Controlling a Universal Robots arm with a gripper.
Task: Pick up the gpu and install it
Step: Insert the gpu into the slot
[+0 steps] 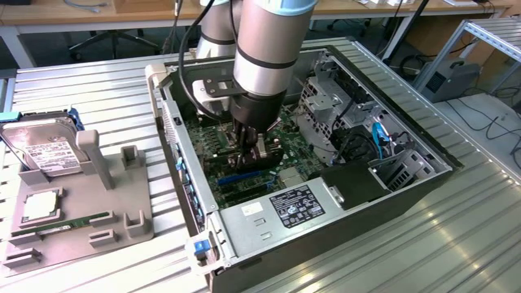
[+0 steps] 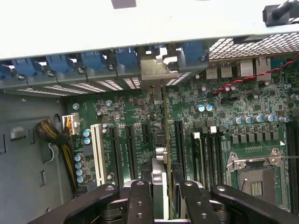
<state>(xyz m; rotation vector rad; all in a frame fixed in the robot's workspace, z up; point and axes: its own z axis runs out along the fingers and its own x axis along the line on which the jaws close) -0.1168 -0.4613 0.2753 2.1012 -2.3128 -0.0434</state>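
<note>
Fingers [image 2: 140, 205] are pinching the gpu [image 2: 161, 140] between them as far as I can see from the wrist view, where the card runs edge-on straight away from the gripper [image 2: 161, 200] toward the back wall of the case, its silvery end bracket [image 2: 156, 70] sitting up against the row of blue slot clips [image 2: 93, 60]. I'm looking at it standing on edge over the green motherboard [image 2: 224, 121], lined up between the long black expansion slots [image 2: 131, 149], with the white slot [image 2: 97, 151] further off to one side; I can't tell whether its edge is actually seated or just resting above the slot. On the exterior view the arm [image 1: 269, 55] reaches down into the open computer case [image 1: 407, 183], and the gripper [image 1: 252, 160] is low inside it, right over the motherboard near a blue slot [image 1: 238, 179]. Off to the exterior view's left sits the grey parts holder [image 1: 82, 226], with the hard drive [image 1: 45, 152] leaning in its stand, a cpu [image 1: 41, 207] in its pocket and a green memory stick [image 1: 73, 223] lying just beside it. The power supply [image 1: 285, 213] fills the near corner of the case.
</note>
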